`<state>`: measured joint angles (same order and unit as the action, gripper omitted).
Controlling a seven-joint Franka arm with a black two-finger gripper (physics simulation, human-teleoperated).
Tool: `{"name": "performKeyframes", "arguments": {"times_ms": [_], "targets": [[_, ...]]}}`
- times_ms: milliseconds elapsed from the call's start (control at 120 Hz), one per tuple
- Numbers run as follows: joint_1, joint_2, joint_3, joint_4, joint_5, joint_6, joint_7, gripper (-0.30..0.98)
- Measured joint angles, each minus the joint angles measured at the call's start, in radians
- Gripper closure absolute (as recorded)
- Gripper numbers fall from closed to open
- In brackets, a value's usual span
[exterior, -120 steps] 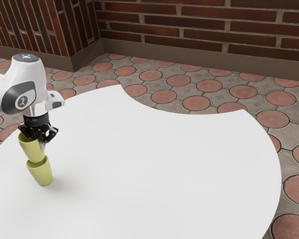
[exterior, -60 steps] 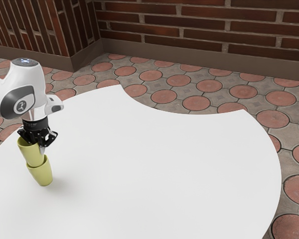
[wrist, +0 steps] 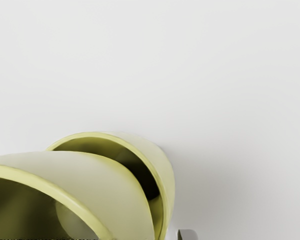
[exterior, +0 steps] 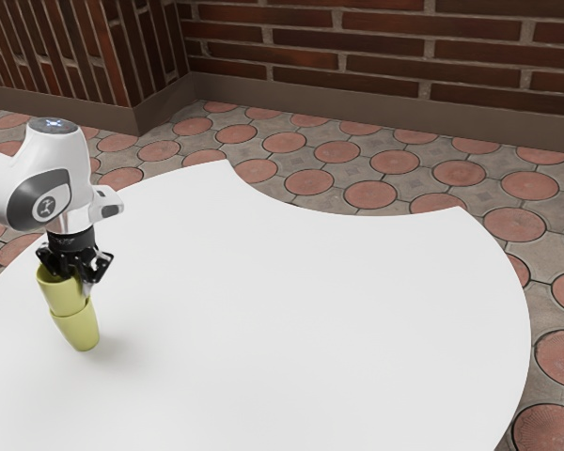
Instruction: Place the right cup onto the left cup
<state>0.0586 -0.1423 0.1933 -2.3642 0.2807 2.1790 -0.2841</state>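
Note:
In the exterior view my gripper (exterior: 79, 275) is at the rim of the upper yellow-green cup (exterior: 63, 297), shut on its wall; one finger shows outside, the other is hidden. That cup's lower part sits inside the mouth of the lower cup (exterior: 79, 330), which stands on the table. From the wrist view, the upper cup (wrist: 97, 181) lies off-centre in the lower cup (wrist: 166, 175), with a dark gap between their walls on one side. A small grey fingertip (wrist: 188, 235) peeks in beside them.
The white table (exterior: 291, 310) stretches from the cups toward the exterior view's right, with a curved notch in its far edge. Beyond it are a tiled floor (exterior: 395, 162) and a brick wall (exterior: 357, 42).
My hand has come down with the upper cup, which has sunk deeper into the lower one. Over the last half second both also shifted slightly toward the exterior view's right. The lower cup stayed put.

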Motion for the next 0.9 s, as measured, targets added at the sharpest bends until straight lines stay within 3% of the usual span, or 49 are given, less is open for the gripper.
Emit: {"name": "performKeyframes", "arguments": {"times_ms": [108,233,467,608,767,900], "targets": [[0.0,0.0,0.0,0.0,-0.002,0.002,0.001,0.32],[0.0,-0.006,-0.001,0.002,-0.003,0.0,0.003,0.18],[-0.001,-0.024,-0.011,0.009,-0.004,-0.006,0.005,0.06],[-0.003,-0.035,-0.069,0.078,-0.012,-0.04,0.006,0.03],[-0.004,0.014,-0.151,0.285,-0.065,-0.15,0.009,0.01],[-0.002,0.097,-0.224,0.561,-0.132,-0.291,0.021,0.01]]}}
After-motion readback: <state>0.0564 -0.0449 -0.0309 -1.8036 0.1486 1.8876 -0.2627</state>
